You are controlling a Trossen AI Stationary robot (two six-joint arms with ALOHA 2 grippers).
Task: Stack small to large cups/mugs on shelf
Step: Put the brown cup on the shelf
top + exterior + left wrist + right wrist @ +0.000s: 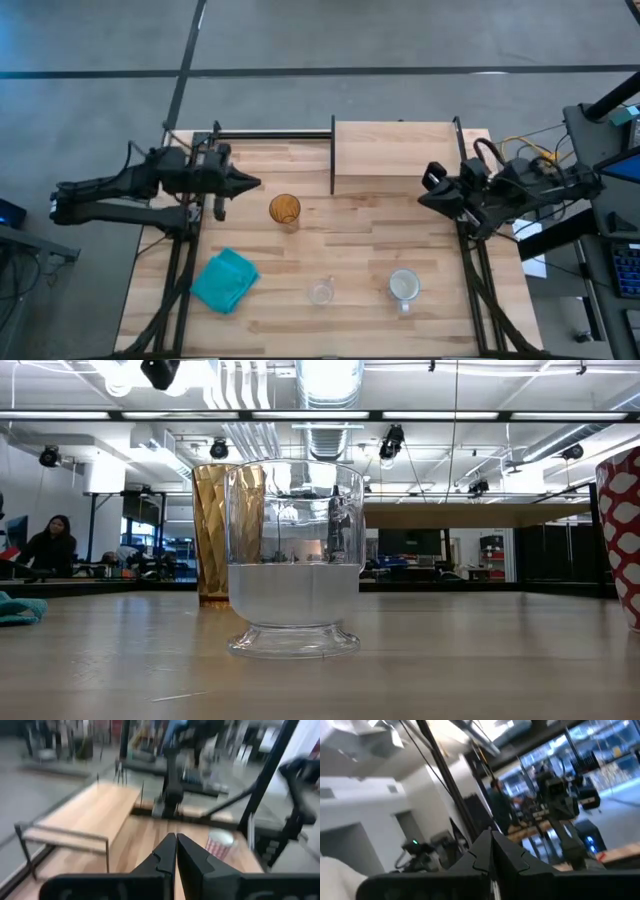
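Note:
The amber tumbler (285, 210) stands upright on the tabletop, left of centre; in the low view the amber tumbler (215, 530) shows behind the small clear glass cup (294, 560). The clear cup (320, 292) and the white mug with red pattern (404, 287) stand near the table's near edge. The mug (220, 844) also shows in the left wrist view. The light-wood shelf (395, 155) sits at the far edge. My left gripper (255, 183) hovers shut just left of the tumbler. My right gripper (424, 198) is shut by the shelf's right end.
A teal cloth (225, 280) lies crumpled at the table's near left. Black frame bars run along the far edge (270, 133) and beside the shelf. Cables and equipment crowd the right side. A person (50, 545) sits in the room beyond the table.

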